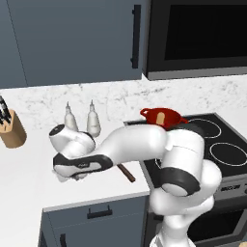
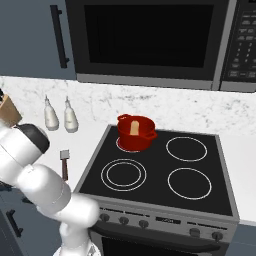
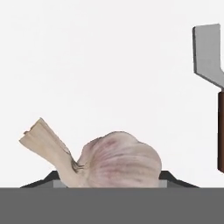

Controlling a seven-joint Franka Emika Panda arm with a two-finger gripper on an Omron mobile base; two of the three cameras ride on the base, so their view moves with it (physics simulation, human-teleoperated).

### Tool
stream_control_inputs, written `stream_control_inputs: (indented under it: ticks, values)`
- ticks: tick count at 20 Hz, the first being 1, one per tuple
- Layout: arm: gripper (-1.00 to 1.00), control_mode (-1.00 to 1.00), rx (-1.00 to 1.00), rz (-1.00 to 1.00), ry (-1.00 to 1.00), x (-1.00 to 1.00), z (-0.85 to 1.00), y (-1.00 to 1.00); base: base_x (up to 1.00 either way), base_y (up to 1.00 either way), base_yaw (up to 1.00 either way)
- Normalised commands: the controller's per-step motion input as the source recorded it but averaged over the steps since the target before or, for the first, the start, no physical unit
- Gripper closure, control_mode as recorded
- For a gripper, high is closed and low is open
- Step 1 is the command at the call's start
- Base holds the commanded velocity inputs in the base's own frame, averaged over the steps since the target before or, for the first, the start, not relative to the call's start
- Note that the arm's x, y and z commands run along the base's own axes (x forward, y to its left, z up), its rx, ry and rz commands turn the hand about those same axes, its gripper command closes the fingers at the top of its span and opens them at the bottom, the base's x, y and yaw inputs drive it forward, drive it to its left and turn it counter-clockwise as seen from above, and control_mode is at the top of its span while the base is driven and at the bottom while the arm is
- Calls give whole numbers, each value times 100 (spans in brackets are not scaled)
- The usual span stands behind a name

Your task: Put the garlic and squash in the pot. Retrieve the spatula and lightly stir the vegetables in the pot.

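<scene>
In the hand view the garlic, a pale pinkish bulb with a tan stalk pointing left, is held up above the white counter. It fills the gap between the dark tips of my gripper, which is shut on it. Off to the right lies the spatula, grey blade and brown handle, apart from the garlic. From the base views, the spatula rests on the counter just left of the stove. The red pot stands on the rear left burner with the tan squash inside it. My arm bends low over the counter left of the stove.
Two white bottles stand against the marble backsplash, and a wooden knife block sits at the far left. The black stove has four burners. A microwave hangs above it. The counter's front edge runs below my hand.
</scene>
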Motion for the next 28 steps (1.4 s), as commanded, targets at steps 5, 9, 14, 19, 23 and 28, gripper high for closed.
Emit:
stream_control_inputs:
  ticks: [5, 9, 14, 19, 23, 28]
  values:
    - [100, -100, 13, 0, -17, -52, 58, -85, 0, 0, 0]
    - [100, -100, 15, 0, -26, -21, 9, -100, 0, 0, 0]
    - [100, -100, 13, 0, -19, 0, 22, -100, 0, 0, 0]
    - [100, -100, 8, -1, -17, 7, 43, -100, 0, 0, 0]
    - [100, -100, 6, -2, -16, 16, 45, -100, 0, 0, 0]
    - [100, -100, 7, -1, -16, 27, 60, -88, 0, 0, 0]
